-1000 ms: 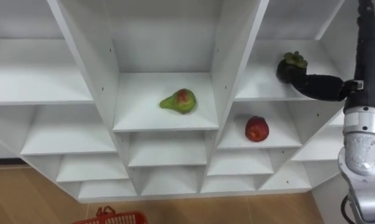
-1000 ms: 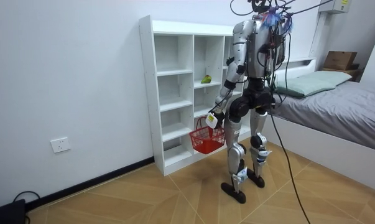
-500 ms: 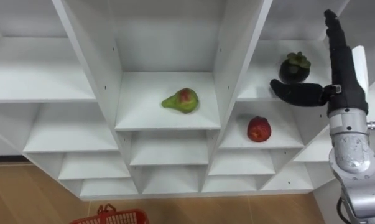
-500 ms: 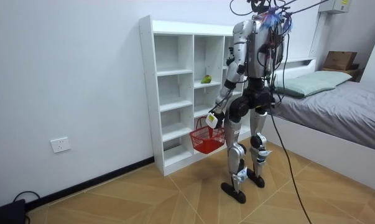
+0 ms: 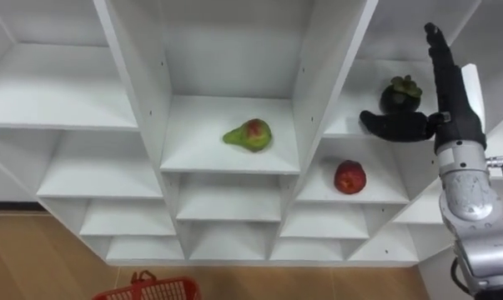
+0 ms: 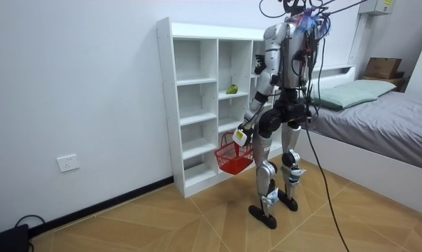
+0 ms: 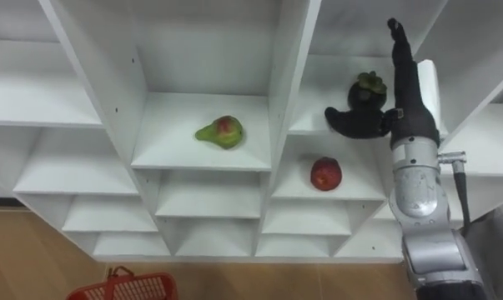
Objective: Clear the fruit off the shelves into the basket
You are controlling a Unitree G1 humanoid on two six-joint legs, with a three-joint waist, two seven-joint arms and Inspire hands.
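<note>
White shelves (image 5: 197, 154) are faced; the right hand (image 5: 453, 117) is held wide open just beside a dark mangosteen (image 5: 400, 96); a red basket (image 6: 231, 158) is gripped by the left hand (image 6: 241, 134).

White closet (image 6: 197, 105) is set against a plain white wall (image 6: 92, 84). Herringbone wood floor (image 6: 162, 224) and dark skirting (image 6: 106, 203) are seen; a grey bed (image 6: 392, 126) is placed at the room view's right.

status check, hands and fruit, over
Right hand open at the mangosteen, no grip. Left hand shut on red basket. Pear, apple on shelves. Nothing blocking.
</note>
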